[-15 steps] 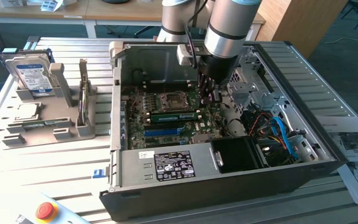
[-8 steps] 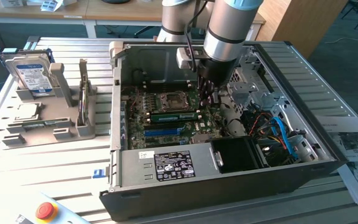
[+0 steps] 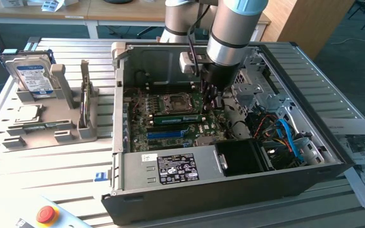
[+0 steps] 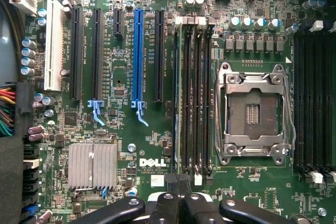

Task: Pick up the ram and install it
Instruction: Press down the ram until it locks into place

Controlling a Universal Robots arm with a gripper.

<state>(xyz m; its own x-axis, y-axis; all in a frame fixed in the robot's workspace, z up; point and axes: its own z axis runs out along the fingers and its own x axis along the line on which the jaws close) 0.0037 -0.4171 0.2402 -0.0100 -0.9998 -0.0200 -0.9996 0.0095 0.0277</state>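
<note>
One ram [image 3: 177, 119] lies seated in a motherboard [image 3: 169, 124] slot inside the open computer case [image 3: 233, 190], just beside the empty processor socket [image 3: 173, 103]. Its long axis runs along the slot, across the case between the exterior view's left and right. In the wrist view it stands on edge [image 4: 177, 98] among four slots. The one gripper [image 3: 210, 97] hangs directly above it, its fingers [image 4: 173, 184] pressed together, holding nothing. One hard drive [image 3: 35, 78] stands in the grey holder [image 3: 49, 128] near the worktop's corner.
</note>
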